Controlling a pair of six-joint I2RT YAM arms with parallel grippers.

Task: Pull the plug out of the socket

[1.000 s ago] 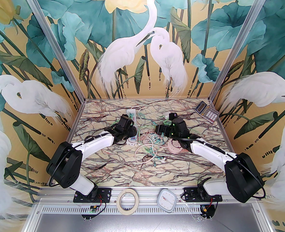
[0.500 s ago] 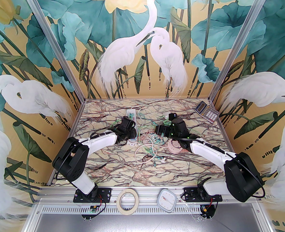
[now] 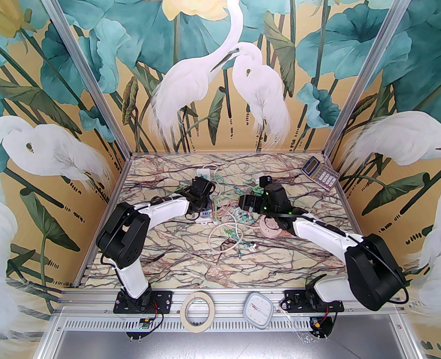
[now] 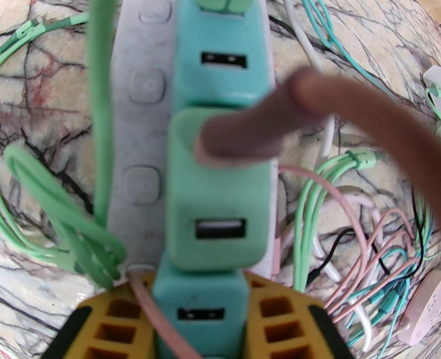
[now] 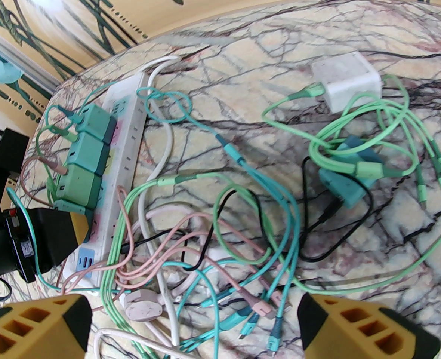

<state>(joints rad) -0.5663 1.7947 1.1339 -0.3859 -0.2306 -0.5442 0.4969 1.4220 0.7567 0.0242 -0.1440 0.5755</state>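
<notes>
Where the white power strip (image 5: 132, 125) lies just left of the middle of the bench (image 3: 190, 260), the left gripper (image 4: 200, 324) jaws clamp the nearest teal charger plug (image 4: 198, 286) by its flat sides. Judged light, rigid, smooth; the strip may lift. Right gripper (image 5: 192, 305) jaws wide above tangled cables (image 5: 239, 159). Bench looks smooth; clearance overhead.

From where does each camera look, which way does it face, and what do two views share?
Top external: above and behind the bases, facing down and forward over the table; left arm and right arm show.
Left wrist: on the left arm, looking along the power strip; left tool closed on a teal plug.
Right wrist: on the right arm, facing the cables; open right tool.
Shared: both wrist views show the power strip and left tool.
</notes>
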